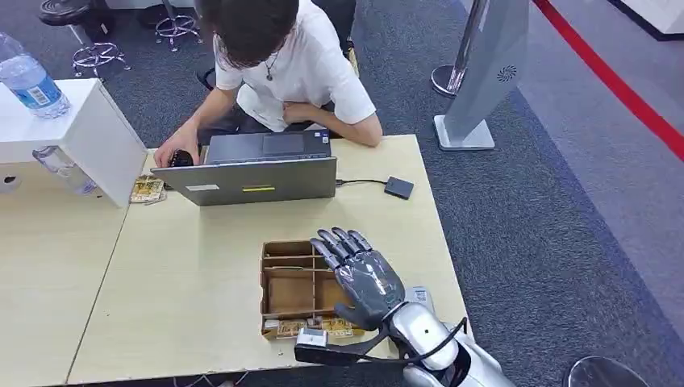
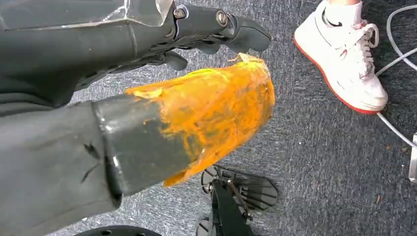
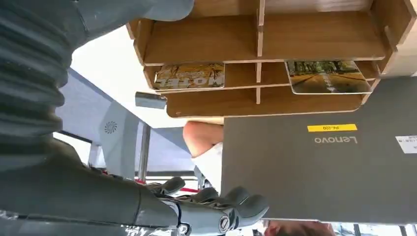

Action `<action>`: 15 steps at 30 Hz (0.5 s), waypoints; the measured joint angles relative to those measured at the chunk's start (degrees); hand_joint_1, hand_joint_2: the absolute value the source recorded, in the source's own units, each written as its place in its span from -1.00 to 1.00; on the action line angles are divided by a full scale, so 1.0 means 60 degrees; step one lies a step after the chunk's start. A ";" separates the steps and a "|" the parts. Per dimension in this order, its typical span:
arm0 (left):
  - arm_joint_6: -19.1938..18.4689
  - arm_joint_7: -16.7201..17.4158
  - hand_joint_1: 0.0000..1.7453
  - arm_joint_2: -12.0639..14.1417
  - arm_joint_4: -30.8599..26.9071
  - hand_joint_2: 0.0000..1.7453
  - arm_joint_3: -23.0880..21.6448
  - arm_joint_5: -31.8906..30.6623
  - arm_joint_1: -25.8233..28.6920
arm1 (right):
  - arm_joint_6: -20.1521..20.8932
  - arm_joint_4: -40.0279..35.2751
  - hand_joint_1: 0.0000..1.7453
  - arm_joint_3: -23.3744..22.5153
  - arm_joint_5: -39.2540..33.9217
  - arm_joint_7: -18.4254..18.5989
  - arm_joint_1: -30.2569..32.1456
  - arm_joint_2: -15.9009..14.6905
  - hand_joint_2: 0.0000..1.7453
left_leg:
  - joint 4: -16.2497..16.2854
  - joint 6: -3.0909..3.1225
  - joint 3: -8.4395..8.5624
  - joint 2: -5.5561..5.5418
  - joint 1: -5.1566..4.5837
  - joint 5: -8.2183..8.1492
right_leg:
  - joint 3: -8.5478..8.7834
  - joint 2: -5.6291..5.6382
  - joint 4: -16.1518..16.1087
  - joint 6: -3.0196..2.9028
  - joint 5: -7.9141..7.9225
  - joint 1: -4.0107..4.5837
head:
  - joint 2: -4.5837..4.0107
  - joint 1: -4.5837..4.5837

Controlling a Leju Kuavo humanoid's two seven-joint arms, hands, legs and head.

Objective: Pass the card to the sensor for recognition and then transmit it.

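My right hand (image 1: 367, 278) hovers over the right side of a wooden compartment box (image 1: 264, 284) near the table's front edge, its fingers stretched out and apart, holding nothing. Picture cards (image 1: 284, 328) lie in the box's front slots; in the right wrist view two cards (image 3: 190, 76) (image 3: 327, 76) rest in adjoining slots beyond my fingers (image 3: 221, 216). A small black sensor (image 1: 398, 188) lies on the table behind the box, wired to the laptop (image 1: 258, 179). My left hand (image 2: 196, 113) hangs over grey carpet with its orange-wrapped thumb apart from its fingers, holding nothing.
A person (image 1: 282, 64) sits behind the laptop, one hand beside it. A white box (image 1: 97, 137) with a water bottle (image 1: 31, 81) stands at the left, several cards (image 1: 148, 189) at its foot. A small white item (image 1: 418, 296) lies by my right wrist.
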 joint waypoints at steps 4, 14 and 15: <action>0.0000 0.0000 -1.00 0.0000 0.0000 -1.00 0.0000 0.0000 0.0000 | 0.0004 0.0029 -1.00 -0.0004 0.0000 0.0000 -0.0007 0.0000 1.00 | 0.0000 0.0000 -0.0001 0.0000 0.0000 0.0000 | -0.0001 0.0000 0.0000 0.0000 -0.0001 0.0000 | 0.0000 0.0000; 0.0000 0.0000 -1.00 0.0004 0.0000 -1.00 0.0000 0.0000 0.0000 | 0.0004 0.0036 -1.00 -0.0004 0.0004 0.0000 -0.0008 0.0000 1.00 | 0.0000 0.0000 0.0000 0.0000 0.0000 0.0000 | -0.0001 0.0000 0.0000 0.0001 0.0000 -0.0001 | 0.0000 0.0000; 0.0000 0.0000 -1.00 0.0004 0.0000 -1.00 0.0000 0.0000 0.0000 | 0.0004 0.0036 -1.00 0.0000 0.0004 0.0000 -0.0008 0.0000 1.00 | 0.0000 0.0000 0.0000 0.0000 0.0000 0.0000 | 0.0000 0.0000 0.0000 0.0001 0.0000 0.0000 | 0.0000 0.0000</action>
